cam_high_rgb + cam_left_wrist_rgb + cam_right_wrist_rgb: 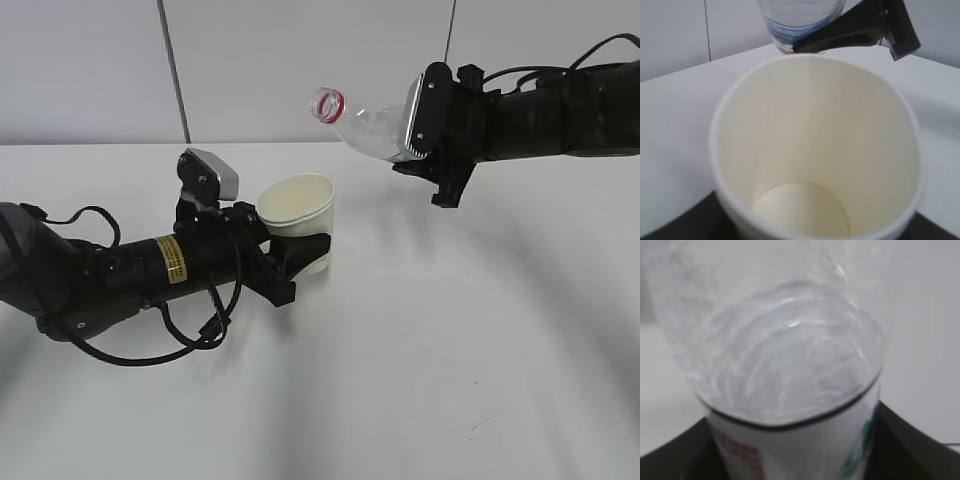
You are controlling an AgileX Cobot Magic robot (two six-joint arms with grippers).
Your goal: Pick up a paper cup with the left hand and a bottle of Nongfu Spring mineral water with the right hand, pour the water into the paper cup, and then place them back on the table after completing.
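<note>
Bottle (pixel 365 125) tilted above cup (pixel 297 215), white table (pixel 450 350) beneath

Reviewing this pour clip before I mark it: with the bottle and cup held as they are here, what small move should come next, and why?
Probably the right hand should tip the bottle further, lowering its mouth. The bottle is tilted with its open neck pointing left, above and just right of the paper cup gripped by the left hand, and the left wrist view shows the cup looking empty.

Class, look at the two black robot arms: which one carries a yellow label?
The left hand, the arm holding the paper cup. The yellow label wraps its forearm; the right hand, holding the bottle, has none.
</note>
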